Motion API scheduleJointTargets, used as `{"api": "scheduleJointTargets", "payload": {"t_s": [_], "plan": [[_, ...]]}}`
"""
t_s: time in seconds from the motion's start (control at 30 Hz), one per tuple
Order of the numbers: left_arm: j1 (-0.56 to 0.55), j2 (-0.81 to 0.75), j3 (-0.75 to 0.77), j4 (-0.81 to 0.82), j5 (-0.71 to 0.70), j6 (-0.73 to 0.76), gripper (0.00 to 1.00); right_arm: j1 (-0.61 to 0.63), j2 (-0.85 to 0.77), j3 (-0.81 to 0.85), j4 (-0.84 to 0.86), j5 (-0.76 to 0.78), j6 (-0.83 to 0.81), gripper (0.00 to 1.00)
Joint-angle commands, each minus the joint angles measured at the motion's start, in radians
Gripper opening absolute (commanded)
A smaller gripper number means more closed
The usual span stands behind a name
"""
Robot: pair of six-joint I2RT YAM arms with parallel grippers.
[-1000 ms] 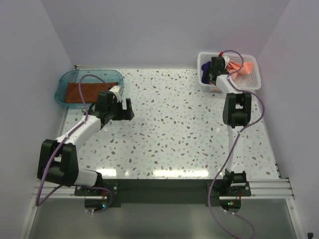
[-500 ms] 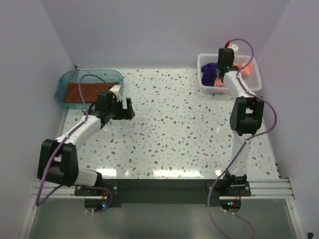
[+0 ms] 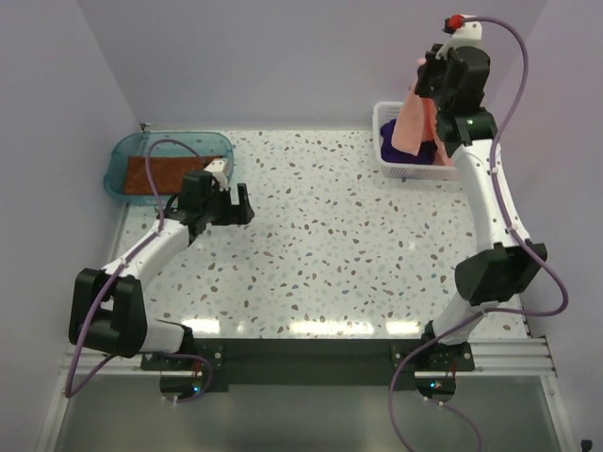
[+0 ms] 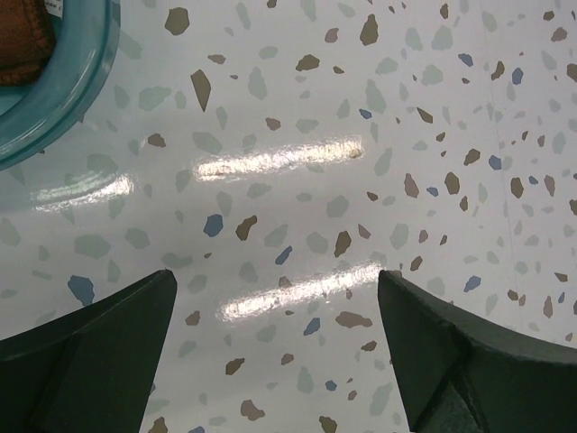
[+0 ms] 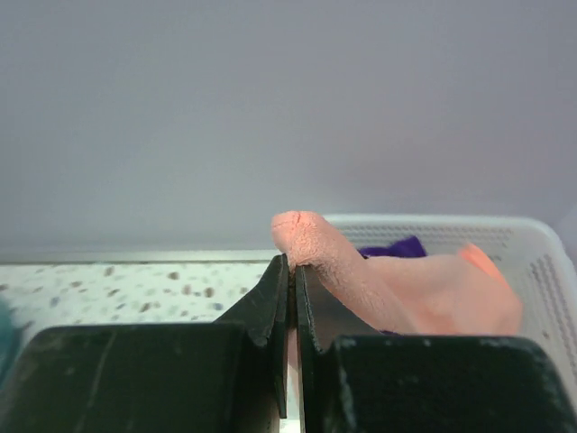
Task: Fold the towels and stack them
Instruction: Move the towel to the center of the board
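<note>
- Salmon pink terry-cloth towel (image 3: 415, 127) is out of the white mesh plastic basket (image 3: 410, 169). A second ago it lay bunched inside; now it hangs in the air over the basket's left part, draped from one pinched edge.
- The right gripper (image 5: 292, 267) has climbed with it, from down in the basket to high against the back wall. In the wrist view its jaws are pressed together on a fold of the pink cloth, with only a sliver between them.
- The deep purple terry-cloth towel (image 3: 392, 146) stays crumpled in the basket, beneath the hanging pink one. Whether the pink towel's lower end still touches it cannot be told.
- The rust brown terry-cloth towel (image 3: 155, 174) lies flat in the teal translucent plastic tray (image 3: 170, 137) at far left, unmoved.
- The left gripper (image 4: 275, 275) has not shifted. It hovers just beside the tray over the speckled terrazzo table (image 3: 330, 245), fingers spread wide and holding nothing.
- For the task, the pick of this towel looks done. The likely next step is to carry it to the open middle of the table and lay it out for folding.
- Held by a single edge, it may land rumpled, so the idle left gripper will probably be needed to spread it.
</note>
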Motion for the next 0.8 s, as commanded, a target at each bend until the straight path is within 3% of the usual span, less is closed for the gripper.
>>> {"api": "scheduleJointTargets", "payload": {"t_s": [0.0, 0.17, 0.37, 0.5, 0.77], "plan": [[-0.001, -0.049, 0.025, 0.039, -0.022, 0.0, 0.99, 0.094, -0.095, 0.063, 0.025, -0.212, -0.032, 0.0], [-0.001, -0.075, 0.025, 0.027, -0.062, 0.003, 0.99, 0.182, -0.149, 0.086, 0.092, -0.323, 0.031, 0.0], [0.0, -0.101, 0.024, 0.018, -0.123, 0.009, 0.99, 0.332, -0.256, 0.062, 0.129, -0.33, 0.067, 0.0], [0.0, -0.116, 0.024, 0.009, -0.151, 0.011, 0.99, 0.405, -0.421, -0.263, 0.142, -0.369, 0.127, 0.0], [0.0, -0.141, 0.015, -0.004, -0.22, 0.017, 0.99, 0.507, -0.769, -0.967, -0.086, -0.54, 0.391, 0.03]]}}
